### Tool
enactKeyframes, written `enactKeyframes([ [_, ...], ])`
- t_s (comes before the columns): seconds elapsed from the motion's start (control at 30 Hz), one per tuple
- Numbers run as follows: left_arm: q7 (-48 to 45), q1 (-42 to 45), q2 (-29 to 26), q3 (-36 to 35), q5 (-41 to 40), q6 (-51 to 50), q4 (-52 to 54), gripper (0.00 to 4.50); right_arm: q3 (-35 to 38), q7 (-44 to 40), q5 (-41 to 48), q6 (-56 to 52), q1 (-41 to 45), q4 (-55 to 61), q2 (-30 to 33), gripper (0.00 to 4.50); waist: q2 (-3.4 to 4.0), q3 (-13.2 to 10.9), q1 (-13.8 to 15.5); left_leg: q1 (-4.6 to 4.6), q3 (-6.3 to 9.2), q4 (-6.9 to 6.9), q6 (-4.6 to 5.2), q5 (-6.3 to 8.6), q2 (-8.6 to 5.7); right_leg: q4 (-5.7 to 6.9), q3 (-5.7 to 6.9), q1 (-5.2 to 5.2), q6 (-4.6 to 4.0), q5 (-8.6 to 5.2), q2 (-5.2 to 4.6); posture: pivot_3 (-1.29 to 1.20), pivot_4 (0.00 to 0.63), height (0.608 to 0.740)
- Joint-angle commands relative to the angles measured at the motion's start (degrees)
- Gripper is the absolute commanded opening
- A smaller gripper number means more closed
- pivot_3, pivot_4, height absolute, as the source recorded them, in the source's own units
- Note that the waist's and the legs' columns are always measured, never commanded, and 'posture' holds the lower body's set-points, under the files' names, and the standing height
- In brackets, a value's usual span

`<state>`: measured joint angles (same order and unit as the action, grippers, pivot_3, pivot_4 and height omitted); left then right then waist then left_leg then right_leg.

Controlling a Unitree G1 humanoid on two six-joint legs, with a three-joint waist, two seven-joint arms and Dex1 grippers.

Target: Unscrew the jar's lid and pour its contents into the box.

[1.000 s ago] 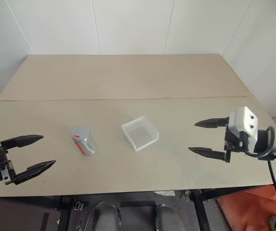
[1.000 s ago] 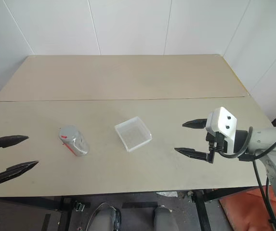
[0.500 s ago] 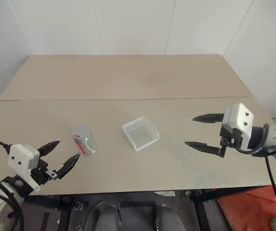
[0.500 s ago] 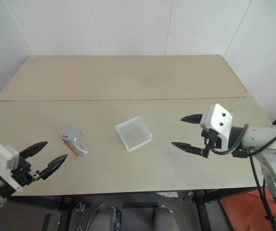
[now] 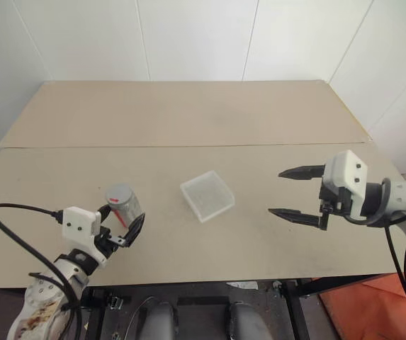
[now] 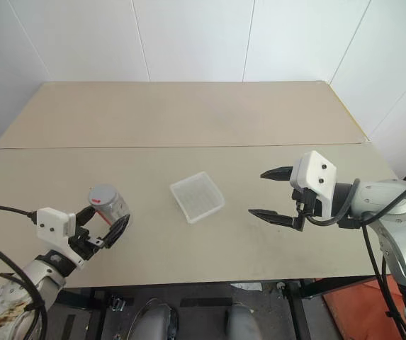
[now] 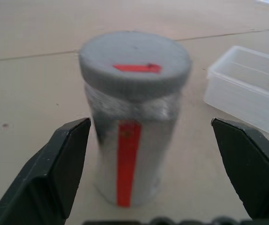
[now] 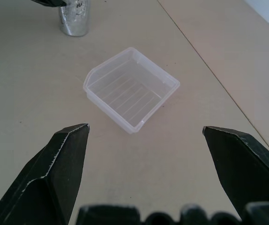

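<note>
1. The left pincer (image 5: 121, 223) is wide open and holds nothing. Its two black fingers (image 7: 54, 168) stand on either side of the jar (image 5: 124, 206), clear of it.
2. The jar stands upright on the worktop (image 5: 188, 113), near the front left. Its grey lid (image 7: 135, 62) is screwed on and carries a red mark. A red stripe runs down the jar's side.
3. The contents cannot be made out inside the jar.
4. The right pincer (image 5: 286, 193) is also wide open and empty. It hovers above the worktop at the right, its fingers pointing toward the box (image 5: 207, 196).
5. The box sits open and empty near the middle of the worktop, between the jar and the right pincer, apart from both. Its ribbed bottom shows through the clear plastic.
6. The worktop is pale beige, with a seam running across it behind the box.
</note>
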<state>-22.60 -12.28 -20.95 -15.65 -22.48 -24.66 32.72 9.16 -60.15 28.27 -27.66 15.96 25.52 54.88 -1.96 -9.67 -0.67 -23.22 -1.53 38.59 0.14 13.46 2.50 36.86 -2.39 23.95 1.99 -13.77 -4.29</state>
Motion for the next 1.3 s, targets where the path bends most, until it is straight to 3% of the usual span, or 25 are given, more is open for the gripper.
enactKeyframes([
  [0.03,1.0,1.9,0.9,0.8,1.8,3.9,-2.3,4.47,2.1,-0.2,0.6,1.6,0.2,1.9,0.7,4.5,0.0,0.0,0.0,-0.01,0.0,0.0,0.0,0.0,0.0,0.0,0.0,0.01,0.0,0.0,0.0,0.0,0.15,0.74],
  [0.3,0.5,6.0,1.9,2.1,4.2,10.3,-9.1,4.47,3.2,0.0,0.7,1.3,-0.8,3.1,0.8,4.5,0.0,0.0,0.0,-0.01,0.01,0.01,0.0,0.0,0.0,0.02,0.01,0.0,0.0,0.0,0.0,0.0,0.15,0.74],
  [0.4,0.3,6.5,2.1,2.5,4.5,11.9,-10.4,3.83,3.5,0.2,1.0,1.0,-1.1,3.6,0.9,4.5,0.0,0.0,0.0,-0.02,0.01,0.01,0.0,0.0,0.0,0.02,0.01,0.02,0.0,0.0,-0.01,0.0,0.15,0.74],
  [0.6,-0.5,7.4,1.7,3.7,5.6,14.6,-12.3,1.91,4.1,1.2,1.1,0.4,-1.9,4.8,0.6,4.5,0.0,0.0,0.0,-0.01,0.01,0.02,0.0,0.0,0.0,0.03,0.01,0.01,0.01,0.0,-0.01,0.0,0.15,0.74],
  [0.77,-3.3,10.6,-2.2,3.1,3.0,11.4,-9.3,1.91,2.9,3.3,1.5,0.4,0.0,5.3,-1.3,4.5,0.0,0.0,0.0,-0.02,0.01,0.02,0.0,0.0,0.01,0.04,0.01,0.01,0.01,0.0,0.0,0.0,0.15,0.74],
  [0.9,-13.0,16.5,-12.7,-1.2,-10.9,0.0,-6.5,1.91,-2.2,6.8,2.1,-1.9,8.8,3.5,-6.7,4.5,0.0,0.0,-0.5,-0.01,0.01,0.07,-0.01,-0.01,0.06,0.19,-0.01,0.09,0.01,0.0,0.07,0.0,0.15,0.74],
  [1.03,-27.2,23.3,-22.1,-1.5,-19.0,-4.5,-12.1,1.91,-7.9,10.7,3.3,-6.9,18.7,0.2,-13.5,4.5,0.01,0.0,-0.6,-0.03,0.0,0.01,-0.01,0.0,0.08,0.15,-0.01,0.16,0.01,-0.01,0.08,0.0,0.15,0.74],
  [1.17,-36.7,31.6,-24.4,3.0,-20.7,-5.5,-18.4,1.91,-10.9,11.0,5.5,-10.3,25.3,-3.4,-19.0,4.5,0.02,0.0,-0.1,-0.07,0.01,0.01,-0.01,-0.01,0.06,0.15,0.01,0.18,0.0,-0.01,0.08,0.0,0.15,0.74],
  [1.3,-42.6,40.5,-22.3,8.9,-18.7,-4.5,-25.3,1.91,-13.9,11.7,5.6,-12.7,30.0,-5.9,-23.9,4.5,0.02,0.0,0.2,-0.14,0.03,0.05,-0.01,-0.01,0.03,0.13,0.06,0.17,0.0,0.0,0.05,0.0,0.15,0.74],
])
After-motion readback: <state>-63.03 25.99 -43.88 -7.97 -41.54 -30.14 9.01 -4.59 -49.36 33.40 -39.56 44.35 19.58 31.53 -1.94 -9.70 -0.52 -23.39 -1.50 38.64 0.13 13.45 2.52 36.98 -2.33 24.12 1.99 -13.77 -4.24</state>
